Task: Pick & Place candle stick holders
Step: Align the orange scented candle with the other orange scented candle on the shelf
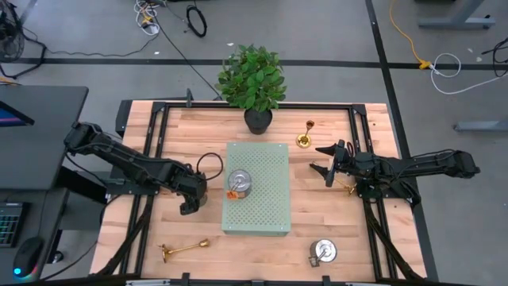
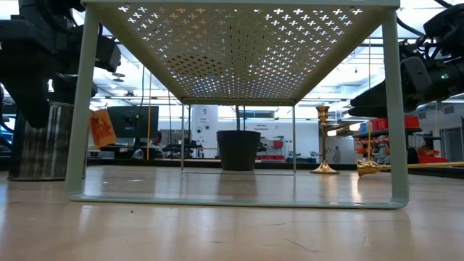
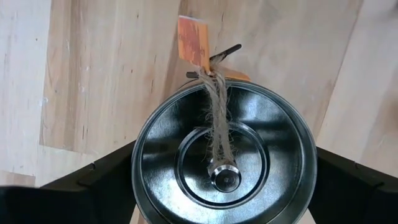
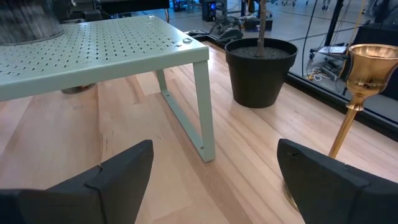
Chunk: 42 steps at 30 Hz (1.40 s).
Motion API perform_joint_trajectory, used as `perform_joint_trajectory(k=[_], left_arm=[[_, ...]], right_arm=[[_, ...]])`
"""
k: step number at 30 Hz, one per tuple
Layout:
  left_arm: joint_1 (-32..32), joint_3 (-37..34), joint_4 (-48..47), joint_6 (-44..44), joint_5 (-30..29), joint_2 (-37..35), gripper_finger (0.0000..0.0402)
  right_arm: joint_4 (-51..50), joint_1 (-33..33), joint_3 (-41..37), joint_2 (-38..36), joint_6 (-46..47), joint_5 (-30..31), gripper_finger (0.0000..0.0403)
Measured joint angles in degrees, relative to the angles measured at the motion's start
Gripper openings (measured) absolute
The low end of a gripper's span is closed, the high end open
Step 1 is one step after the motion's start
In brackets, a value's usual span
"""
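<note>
Wooden table [image 1: 198, 127]: pale green perforated board [image 1: 266, 199] at centre frame, potted plant [image 1: 252, 79] above it. Left gripper [image 1: 190, 202], left of the board, straddles the first silver canister; whether it clamps cannot be told. Right gripper [image 1: 319, 159], right of the board, jaws wide, empty. Second silver canister [image 1: 239, 184] on the board's left part; third silver canister [image 1: 322, 252] lower right. Upright gold holder [image 1: 304, 139] upper right; toppled gold holder [image 1: 182, 249] lower left; another gold holder [image 1: 347, 187] under the right arm.
</note>
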Motion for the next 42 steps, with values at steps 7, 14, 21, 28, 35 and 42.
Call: perform_joint_trajectory(k=[7,14,21,28,35,42], left_arm=[[0.0,4.1,-3.8,0.4,0.6,0.1,0.0366],[0.0,12.4,-12.4,0.8,0.2,0.1,0.0367],[0.4,22.6,-21.7,1.7,-2.3,0.1,0.0366],[3.2,30.5,-28.6,3.4,-3.3,0.0,0.0366],[7.6,36.6,-31.2,8.8,-3.6,0.0,0.0366],[12.9,39.3,-30.8,17.1,-5.5,0.1,0.0366]], right_arm=[[0.0,0.0,0.0,0.0,0.0,0.0,0.0348],[0.0,0.0,0.0,0.0,0.0,0.0,0.0348],[0.0,0.0,0.0,0.0,0.0,0.0,0.0348],[0.0,0.0,0.0,0.0,0.0,0.0,0.0348],[0.0,0.0,0.0,0.0,0.0,0.0,0.0348],[0.0,0.0,0.0,0.0,0.0,0.0,0.0348]])
